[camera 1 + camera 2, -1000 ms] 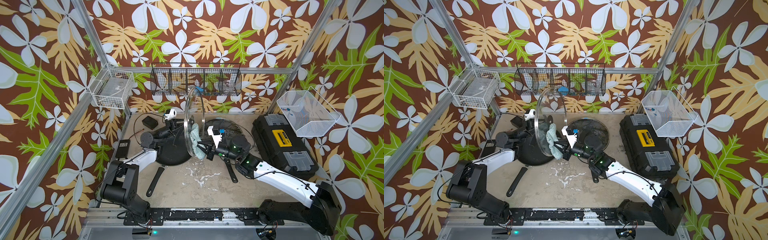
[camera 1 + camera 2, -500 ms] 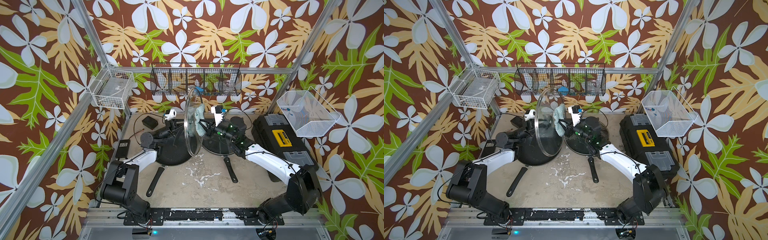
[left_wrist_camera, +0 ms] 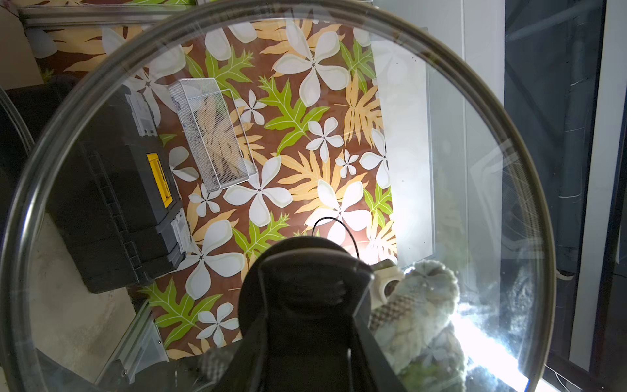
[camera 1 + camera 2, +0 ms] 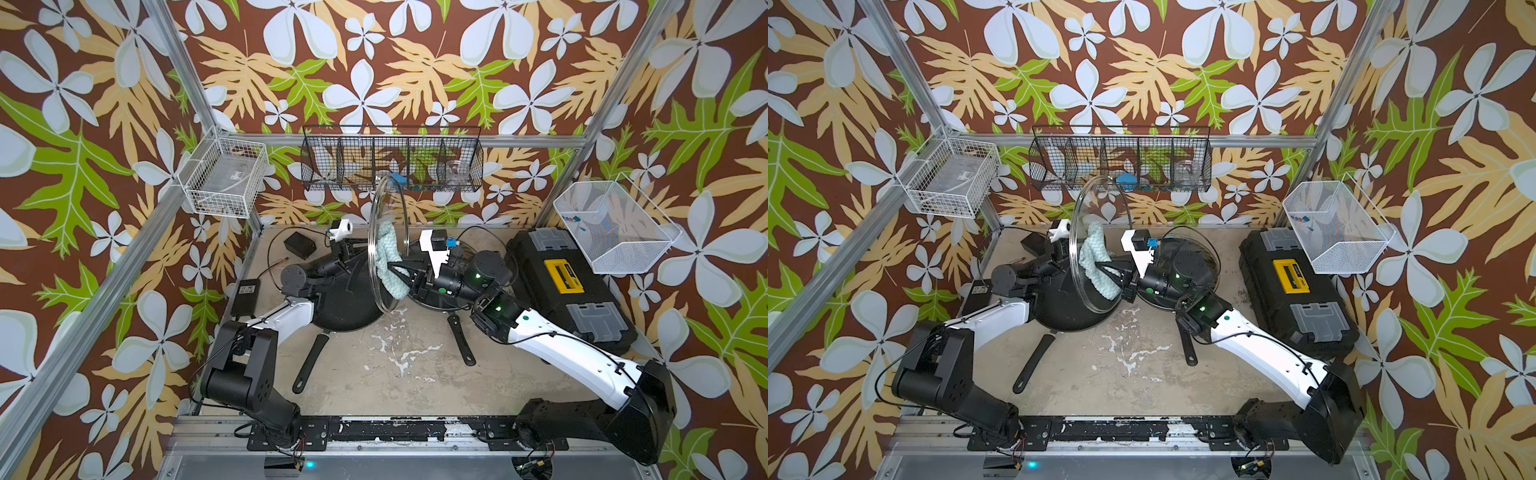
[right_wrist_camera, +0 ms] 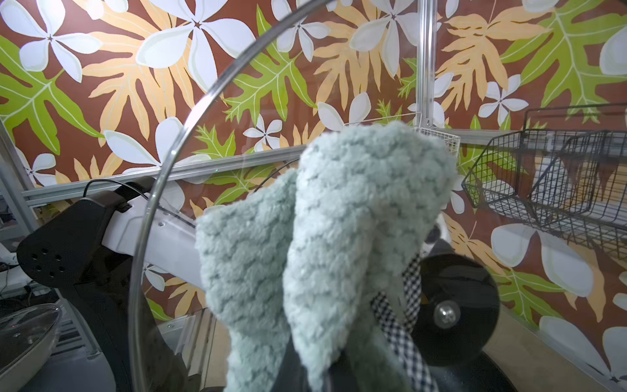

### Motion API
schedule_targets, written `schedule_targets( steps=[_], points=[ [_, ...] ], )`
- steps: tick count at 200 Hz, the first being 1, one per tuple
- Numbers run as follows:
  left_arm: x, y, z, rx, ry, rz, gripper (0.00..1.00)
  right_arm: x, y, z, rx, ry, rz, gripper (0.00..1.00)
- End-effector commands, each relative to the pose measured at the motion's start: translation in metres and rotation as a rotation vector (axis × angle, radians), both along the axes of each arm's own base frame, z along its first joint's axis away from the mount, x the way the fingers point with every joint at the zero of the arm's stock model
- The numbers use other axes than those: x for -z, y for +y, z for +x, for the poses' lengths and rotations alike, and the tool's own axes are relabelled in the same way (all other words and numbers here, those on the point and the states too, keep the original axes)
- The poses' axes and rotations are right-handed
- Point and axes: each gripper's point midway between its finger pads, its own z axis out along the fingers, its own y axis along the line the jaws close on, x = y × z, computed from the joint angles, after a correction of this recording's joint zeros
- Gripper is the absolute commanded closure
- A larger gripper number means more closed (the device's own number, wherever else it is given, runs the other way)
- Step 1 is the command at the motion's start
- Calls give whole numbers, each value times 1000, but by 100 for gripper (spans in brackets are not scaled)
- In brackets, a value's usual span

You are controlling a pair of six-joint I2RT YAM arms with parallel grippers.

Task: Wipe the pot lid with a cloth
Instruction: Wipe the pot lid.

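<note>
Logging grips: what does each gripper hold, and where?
Left gripper grips the round clear glass lid by its black knob; right gripper pinches the pale teal cloth near its middle.

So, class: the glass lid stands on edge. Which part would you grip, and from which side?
The black knob at the centre of the lid, from the face away from the cloth: it sticks out there, while the glass is smooth and thin-rimmed.

Upright clear glass pot lid (image 4: 384,245), crumpled teal cloth (image 4: 388,262) against it
</note>
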Motion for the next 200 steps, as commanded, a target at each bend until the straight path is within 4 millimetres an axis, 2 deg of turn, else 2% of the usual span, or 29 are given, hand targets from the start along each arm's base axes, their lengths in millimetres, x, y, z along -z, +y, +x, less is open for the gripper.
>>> schedule_targets(
  steps=[1, 23, 46, 80, 109, 120, 132, 154, 200],
  points=[
    [-44, 14, -43, 67, -160, -146, 100, -16, 7, 9, 23, -57, -2, 100],
    [-44, 13, -45, 68, -160, -147, 100, -36, 12, 25, 60, -74, 18, 100],
    [-46, 13, -48, 72, -166, -148, 100, -44, 13, 56, 129, -48, 24, 100],
    [-50, 14, -54, 79, -178, -149, 100, -39, 0, 110, 232, 16, 43, 100],
    [-53, 15, -57, 79, -185, -153, 100, -34, -14, 146, 308, 51, 44, 100],
    [-53, 15, -58, 79, -187, -153, 100, -38, -17, 153, 315, 51, 43, 100],
    [-53, 15, -58, 79, -184, -154, 100, -41, -17, 151, 305, 38, 38, 100],
    [-53, 15, -58, 79, -185, -153, 100, -47, -13, 131, 234, 17, 45, 100],
    [-50, 14, -55, 77, -175, -152, 100, -53, 4, 58, 96, -65, 9, 100]
  ],
)
